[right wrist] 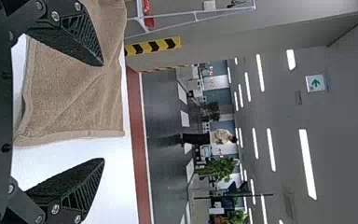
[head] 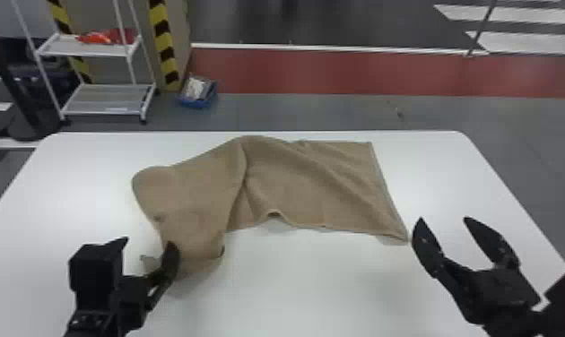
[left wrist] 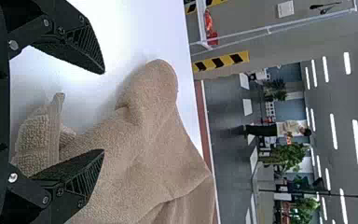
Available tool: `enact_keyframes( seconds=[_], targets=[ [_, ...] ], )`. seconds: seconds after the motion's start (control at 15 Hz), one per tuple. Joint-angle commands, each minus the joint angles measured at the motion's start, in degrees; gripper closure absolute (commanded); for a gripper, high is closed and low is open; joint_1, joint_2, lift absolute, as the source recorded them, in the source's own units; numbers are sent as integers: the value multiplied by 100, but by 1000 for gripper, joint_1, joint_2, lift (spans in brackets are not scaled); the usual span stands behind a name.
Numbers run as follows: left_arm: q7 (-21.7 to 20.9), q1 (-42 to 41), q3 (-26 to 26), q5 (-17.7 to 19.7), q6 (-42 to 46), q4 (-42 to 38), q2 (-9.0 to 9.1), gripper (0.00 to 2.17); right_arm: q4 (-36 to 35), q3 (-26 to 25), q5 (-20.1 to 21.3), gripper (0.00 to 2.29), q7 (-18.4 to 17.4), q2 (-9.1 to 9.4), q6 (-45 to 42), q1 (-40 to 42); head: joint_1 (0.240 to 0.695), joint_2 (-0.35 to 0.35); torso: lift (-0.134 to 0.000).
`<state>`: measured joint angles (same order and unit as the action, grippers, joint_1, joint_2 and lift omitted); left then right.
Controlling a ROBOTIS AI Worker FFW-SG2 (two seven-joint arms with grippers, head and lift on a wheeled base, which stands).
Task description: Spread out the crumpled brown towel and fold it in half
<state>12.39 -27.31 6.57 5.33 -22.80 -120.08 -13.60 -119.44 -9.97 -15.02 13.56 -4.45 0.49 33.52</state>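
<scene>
The brown towel (head: 313, 192) lies on the white table (head: 317, 291), partly spread. Its right part is almost flat, with some long creases. The left part is rumpled and folded over itself, and it reaches nearer to the robot.

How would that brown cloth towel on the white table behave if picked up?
The brown cloth towel would probably hang limp, since it lies in loose folds and wrinkles. It seems unlikely to slip easily, given its rough, nubbly surface. Pushed, it would likely bunch up rather than slide flat, as its near edge buckles into a small arch.
</scene>
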Motion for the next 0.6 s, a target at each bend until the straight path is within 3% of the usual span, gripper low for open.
enact_keyframes(
  seconds=[0.0, 0.53],
  targets=[
    [18, -29, -68, -23, -54, -33, -2, 329, 43, 4, 0, 167, -2, -12, 0, -30, 695, -51, -123],
    [-9, -99, -139, -41, -546, -182, 7, 431, 140, 39, 8, 167, 7, -20, 0, -127, 695, -26, -123]
  ],
)
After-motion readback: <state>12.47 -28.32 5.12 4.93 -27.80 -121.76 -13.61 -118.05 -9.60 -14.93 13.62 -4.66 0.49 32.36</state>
